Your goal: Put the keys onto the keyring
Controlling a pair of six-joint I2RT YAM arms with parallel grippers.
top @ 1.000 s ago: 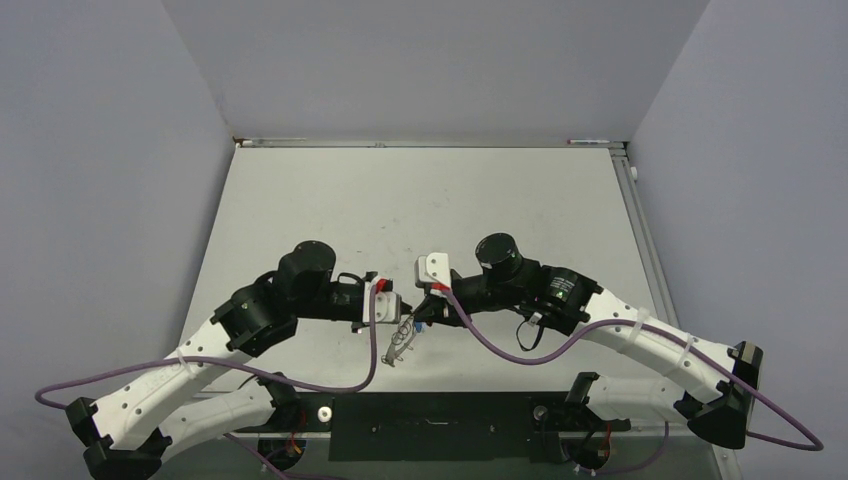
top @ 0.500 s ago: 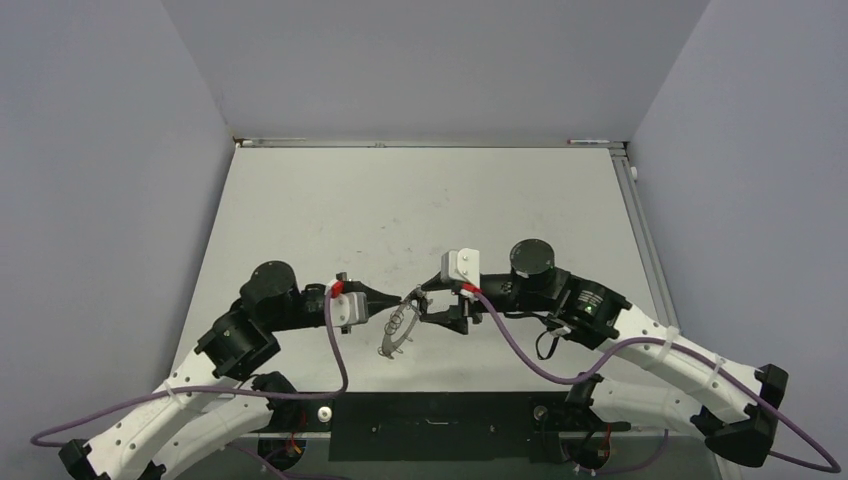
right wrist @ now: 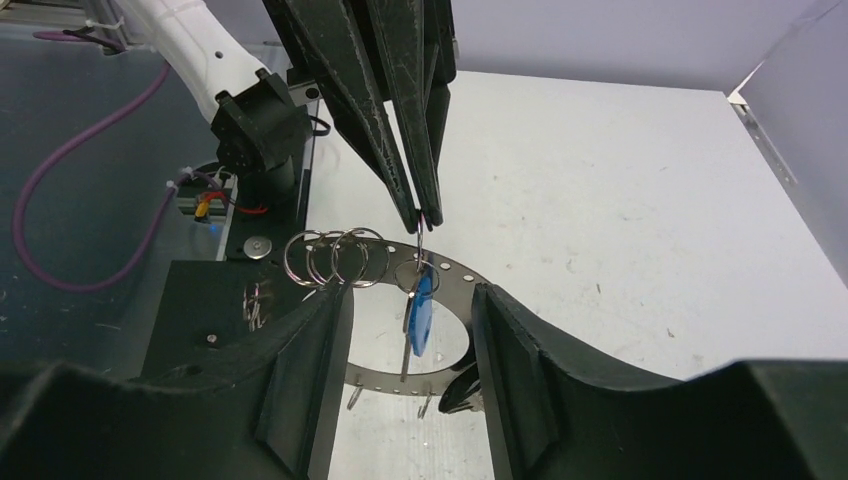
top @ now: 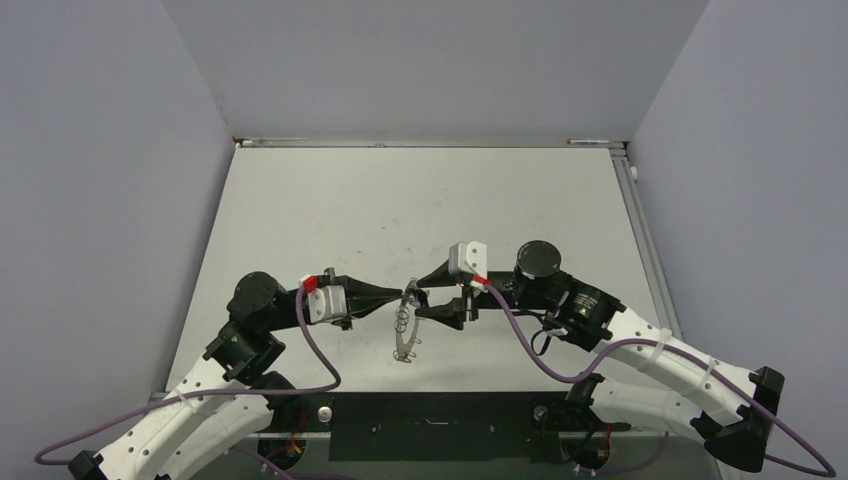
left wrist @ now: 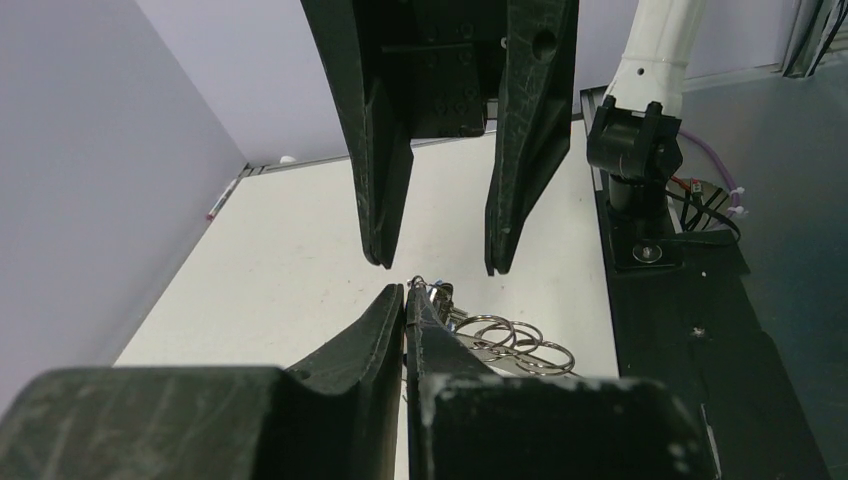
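Presently on hand, as we list it:

Item: keyring (right wrist: pixel 452 273). It is held up off centre of the table (top: pixel 400 200), toward 6 o'clock near the arm bases. It hangs tilted from its top edge. Its lower rim hangs clear of the table.

Item: left jaws. They reach in from 9 o'clock, are pressed together, and are clamped on the keyring at its upper rim, seemingly at one small loop.

Item: right jaws. They reach in from 3 o'clock and stand apart, tips either side of the pinch point, gripping nothing.

Item: blue-headed key (right wrist: pixel 421 315). It dangles just below the left tips, inside the ring's hole, and we judge it already threaded on.

Item: black-headed key. We find it in no view with certainty.

Progress: we judge one key on. The other is unconfirmed, so the task may be half done or near its end.

Views compared:
- The top view gives the two arms meeting tip to tip and the ring nearly edge-on.
- The right wrist view alone shows the blue key, the ring's flat band and the bunched wire loops (right wrist: pixel 335 258) at 9 o'clock of the pinch.
- All three views show plainly the gap between the right tips, and the left wrist view hides the key behind its own closed tips.
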